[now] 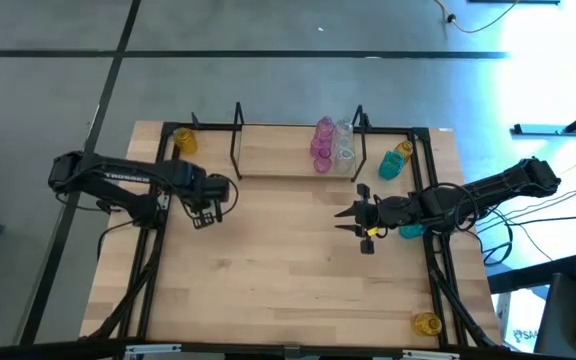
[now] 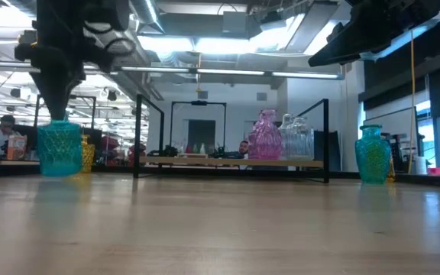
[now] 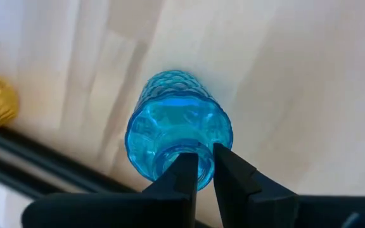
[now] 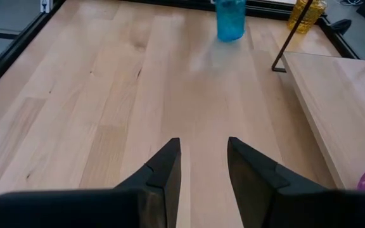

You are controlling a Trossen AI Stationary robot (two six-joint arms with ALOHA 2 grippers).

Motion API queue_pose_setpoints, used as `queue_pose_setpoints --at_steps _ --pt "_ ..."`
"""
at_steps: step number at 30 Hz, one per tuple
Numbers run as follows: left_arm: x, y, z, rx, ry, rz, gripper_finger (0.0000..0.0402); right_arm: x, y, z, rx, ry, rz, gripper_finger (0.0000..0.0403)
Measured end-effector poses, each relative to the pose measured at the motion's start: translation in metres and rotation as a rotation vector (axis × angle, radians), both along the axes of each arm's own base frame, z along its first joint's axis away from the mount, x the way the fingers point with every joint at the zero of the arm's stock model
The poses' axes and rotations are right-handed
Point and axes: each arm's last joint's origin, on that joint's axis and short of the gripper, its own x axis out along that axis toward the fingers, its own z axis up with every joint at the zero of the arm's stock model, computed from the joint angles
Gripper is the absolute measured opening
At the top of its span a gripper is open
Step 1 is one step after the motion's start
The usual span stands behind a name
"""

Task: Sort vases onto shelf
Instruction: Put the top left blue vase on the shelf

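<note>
At table centre and rear, seen from above: a wooden table (image 1: 288, 290) carries a low shelf (image 1: 278, 150) set against its far edge, a wire frame standing at each short end. Left arm (image 1: 118, 178) reaches in from the table's left side; its left claw (image 3: 204, 158) is clenched on the mouth of a teal vase (image 3: 177, 130), which hangs upright above the table in front of the shelf's left end, off the board. Right arm (image 1: 488, 190) reaches in from the right side; its right claw (image 4: 203, 142) hangs over bare table in front of the shelf's right end, fingers parted and grasping nothing. Pink vases (image 1: 321, 143) and clear vases (image 1: 344, 145) stand close together at the right end of the shelf board. Second teal vase (image 1: 392, 166) stands on the table just beyond the shelf's right frame, with another yellow one (image 1: 404, 150) just behind it. Yellow vase (image 1: 184, 141) stands near the table's far left corner, beyond the shelf's left frame. Last yellow vase (image 1: 426, 323) sits at the near right corner, well apart from the rest.
</note>
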Motion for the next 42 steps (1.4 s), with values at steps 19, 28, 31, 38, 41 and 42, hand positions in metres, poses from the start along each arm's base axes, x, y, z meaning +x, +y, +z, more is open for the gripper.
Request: queue_pose_setpoints --at_steps 19,28,31,38,41,42 --pt "0.034 -0.044 0.059 -0.018 -0.262 -0.222 0.003 0.0 0.0 0.0 -0.001 0.0 -0.001 0.0115" --pt "0.065 -0.046 0.088 0.021 -0.316 -0.333 0.0032 0.0 0.0 0.0 0.0 -0.001 -0.001 0.0115" --pt "0.08 -0.042 0.097 0.047 -0.325 -0.363 0.0032 0.0 0.0 0.0 0.0 -0.003 -0.001 0.0115" --pt "0.117 -0.016 0.111 0.114 -0.326 -0.374 0.0034 0.0 0.0 0.0 0.001 -0.005 -0.001 0.0115" --pt "0.132 0.0 0.114 0.13 -0.314 -0.357 0.0034 0.0 0.0 0.0 0.0 -0.004 -0.001 0.0115" --pt "0.137 0.006 0.114 0.134 -0.307 -0.35 0.0034 0.0 0.0 0.0 0.0 -0.003 -0.001 0.0115"
